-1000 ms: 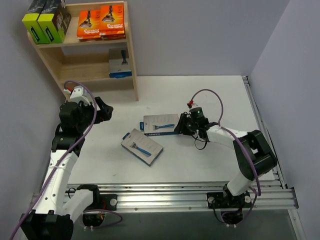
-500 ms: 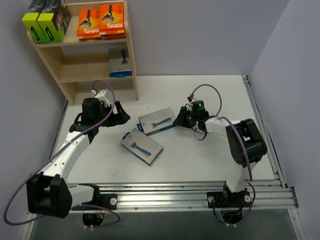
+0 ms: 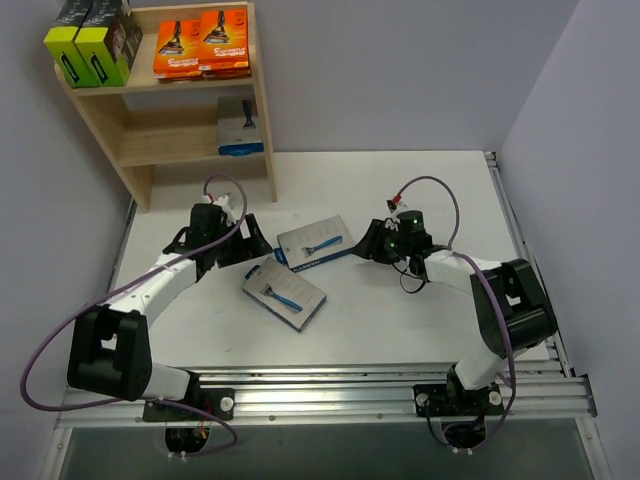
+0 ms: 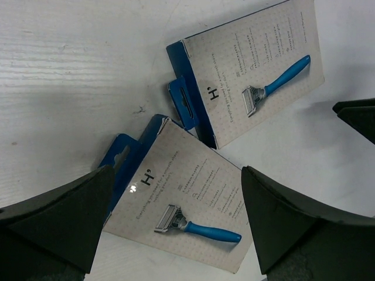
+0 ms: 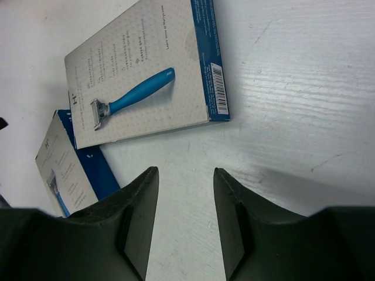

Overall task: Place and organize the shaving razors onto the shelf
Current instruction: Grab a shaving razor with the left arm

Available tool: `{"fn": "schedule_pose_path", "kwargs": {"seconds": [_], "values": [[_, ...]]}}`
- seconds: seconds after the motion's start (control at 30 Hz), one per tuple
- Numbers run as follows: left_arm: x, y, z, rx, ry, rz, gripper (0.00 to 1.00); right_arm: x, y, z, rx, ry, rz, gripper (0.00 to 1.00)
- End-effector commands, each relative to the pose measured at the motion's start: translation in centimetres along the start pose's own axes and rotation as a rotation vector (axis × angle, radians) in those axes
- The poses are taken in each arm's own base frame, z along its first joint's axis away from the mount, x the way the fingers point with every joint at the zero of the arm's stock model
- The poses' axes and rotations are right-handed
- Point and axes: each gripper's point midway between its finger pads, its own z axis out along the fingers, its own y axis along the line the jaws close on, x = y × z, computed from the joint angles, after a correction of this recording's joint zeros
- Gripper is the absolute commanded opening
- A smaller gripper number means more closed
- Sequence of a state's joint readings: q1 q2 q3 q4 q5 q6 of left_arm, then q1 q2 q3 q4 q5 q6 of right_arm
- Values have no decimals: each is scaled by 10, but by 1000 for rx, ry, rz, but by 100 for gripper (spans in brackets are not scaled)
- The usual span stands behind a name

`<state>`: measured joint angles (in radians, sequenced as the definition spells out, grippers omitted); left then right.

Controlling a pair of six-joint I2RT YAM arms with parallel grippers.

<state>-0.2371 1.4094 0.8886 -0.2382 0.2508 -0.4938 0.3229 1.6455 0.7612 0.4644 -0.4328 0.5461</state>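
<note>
Near the middle of the bench (image 3: 420, 200) two grey razor cards lie flat and face up, close together at one corner: the far card (image 3: 314, 243) and the near card (image 3: 284, 293). Left jaws stand wide apart just left of the cards, gripping nothing. Right jaws are narrowly parted and empty, just beside the far card's right edge. At the far-left corner stands the shelf (image 3: 262, 100), with lime-green boxes (image 3: 92, 48) and orange packs (image 3: 202, 45) on its top tier and another grey card (image 3: 240, 128) on the lower tier.
</note>
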Motion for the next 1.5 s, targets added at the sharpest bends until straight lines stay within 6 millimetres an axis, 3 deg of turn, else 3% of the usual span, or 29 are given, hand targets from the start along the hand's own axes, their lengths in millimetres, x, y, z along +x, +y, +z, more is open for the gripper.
{"fn": "schedule_pose_path", "kwargs": {"seconds": [0.0, 0.1, 0.33, 0.63, 0.8, 1.0, 1.2, 1.47], "values": [[5, -10, 9, 22, -48, -21, 98, -10, 17, -14, -75, -52, -7, 39], [16, -10, 19, -17, -59, -4, 98, -5, 18, -21, -88, -45, -8, 42], [30, 17, 26, -124, -92, 9, 98, 5, 14, -37, -81, -37, -34, 61], [-7, 27, 5, -181, -270, 18, 98, 17, 11, -50, -70, -24, -35, 66], [0, 41, 14, -201, -245, -15, 97, 18, 13, -57, -67, -28, -36, 67], [4, 29, 21, -101, -268, -18, 97, 20, 16, -65, -70, -37, -20, 68], [20, 22, 25, -47, -255, -44, 98, 25, 15, -73, -63, -39, -15, 68], [68, -16, 35, 82, -176, -20, 98, 33, 10, -78, -48, -29, -4, 69]]}}
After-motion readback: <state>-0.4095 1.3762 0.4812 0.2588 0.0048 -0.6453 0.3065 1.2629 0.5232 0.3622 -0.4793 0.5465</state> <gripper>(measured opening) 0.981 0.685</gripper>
